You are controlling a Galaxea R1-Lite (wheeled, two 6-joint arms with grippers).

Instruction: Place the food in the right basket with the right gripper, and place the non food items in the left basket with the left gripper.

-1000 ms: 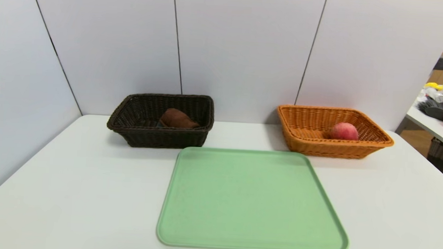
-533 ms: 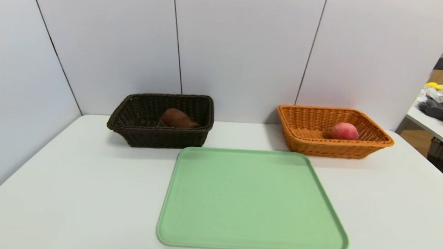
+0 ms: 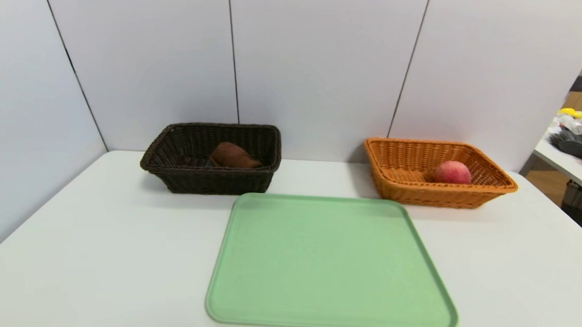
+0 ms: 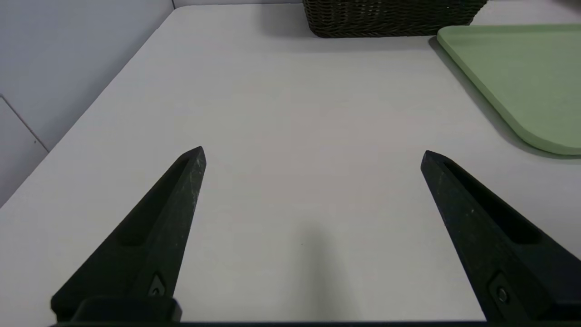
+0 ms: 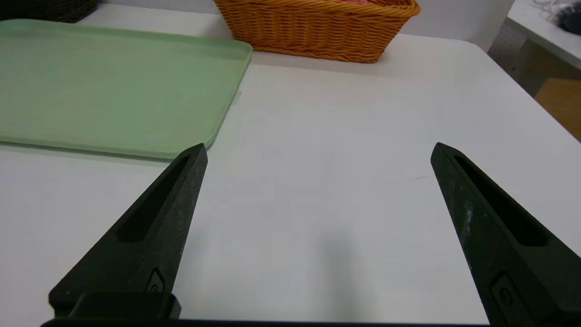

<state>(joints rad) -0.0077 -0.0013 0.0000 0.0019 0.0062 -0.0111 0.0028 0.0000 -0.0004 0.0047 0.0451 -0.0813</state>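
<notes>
Quietly, both pincers (image 4: 313, 156) (image 5: 320, 152) above table (image 4: 290, 113).

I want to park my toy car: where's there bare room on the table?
Left of the green tray, before the dark basket; or right of the tray, before the orange basket. It's crowded behind the tray, where both baskets stand.

The left basket (image 3: 210, 179) looks like dark woven wicker, ridged and matt; the right basket (image 3: 434, 195) has the same rough weave in orange-brown, with a faint sheen. The green tray (image 3: 333, 265) looks like smooth, satiny plastic. The white table (image 3: 107, 238) is smooth with soft reflections, and the wall panels (image 3: 321, 60) look flat and smooth.
</notes>
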